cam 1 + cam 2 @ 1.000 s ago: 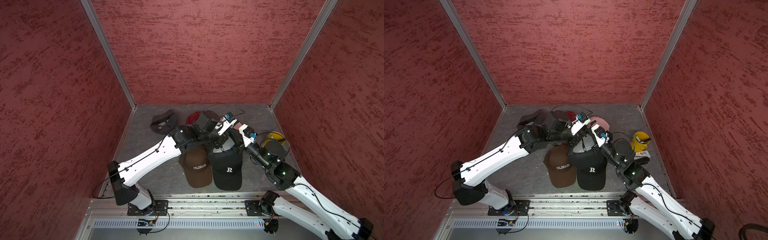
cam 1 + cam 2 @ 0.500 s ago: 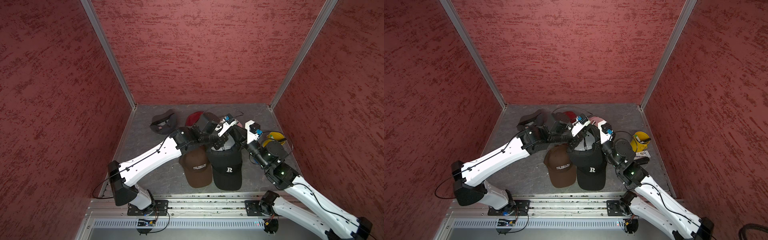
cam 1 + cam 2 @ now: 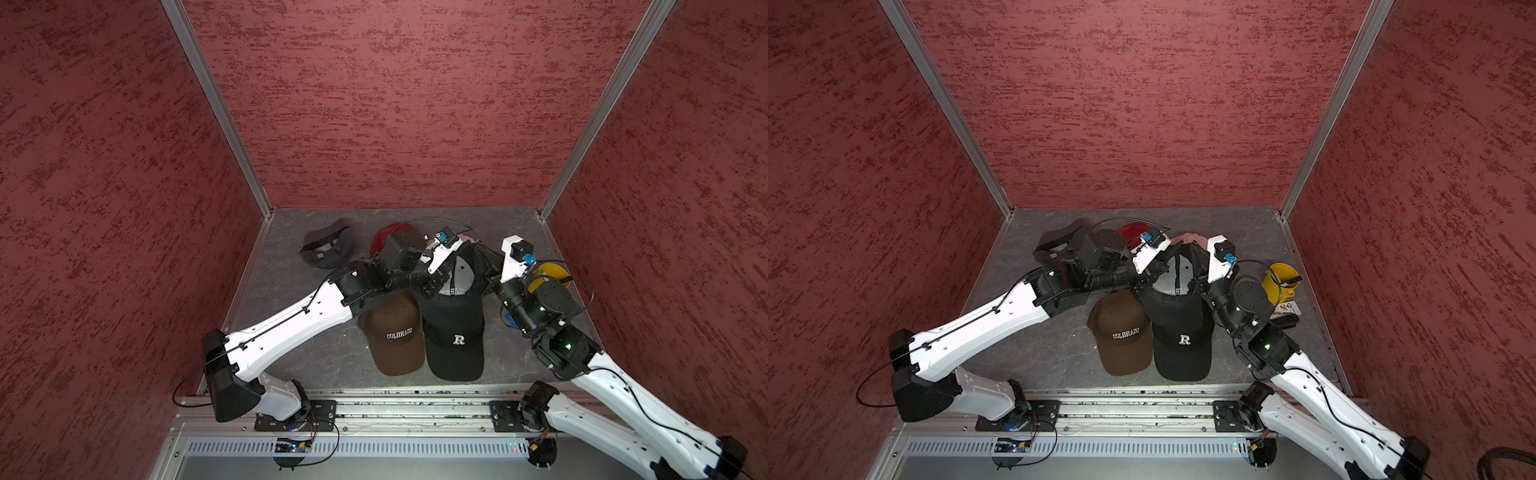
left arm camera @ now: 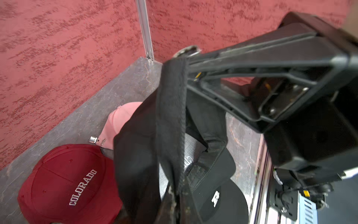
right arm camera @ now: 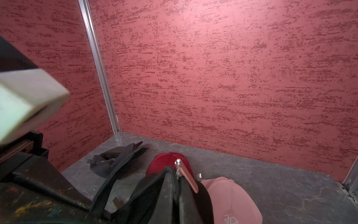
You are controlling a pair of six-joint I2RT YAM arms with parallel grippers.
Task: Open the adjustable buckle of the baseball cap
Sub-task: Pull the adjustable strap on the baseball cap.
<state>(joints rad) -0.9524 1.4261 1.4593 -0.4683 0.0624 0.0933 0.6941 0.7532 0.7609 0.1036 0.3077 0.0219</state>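
A black baseball cap is held up between both grippers, above a black "R" cap that (image 3: 455, 332) (image 3: 1183, 332) lies brim toward the front rail. In the left wrist view its black strap (image 4: 170, 116) runs taut from my left gripper (image 4: 177, 194), shut on it, up to the metal buckle (image 4: 187, 50). The buckle sits at the tips of the right gripper's fingers (image 4: 242, 52). My right gripper (image 5: 175, 174) is shut on that strap end, with the buckle (image 5: 177, 162) showing just past its tips. In both top views the left gripper (image 3: 451, 274) (image 3: 1156, 270) and the right gripper (image 3: 478, 251) (image 3: 1190, 253) stand close together over the cap's back.
A brown Colorado cap (image 3: 395, 332) lies beside the black "R" one. A red Colorado cap (image 4: 67, 184), a pink cap (image 5: 228, 195) and a dark grey cap (image 3: 326, 249) lie further back. A yellow cup (image 3: 1279, 282) stands by the right arm. Red walls close in three sides.
My right gripper has moved right and slightly back with the buckle end, pulling the strap taut and lifting the cap's back. The left arm has hardly moved.
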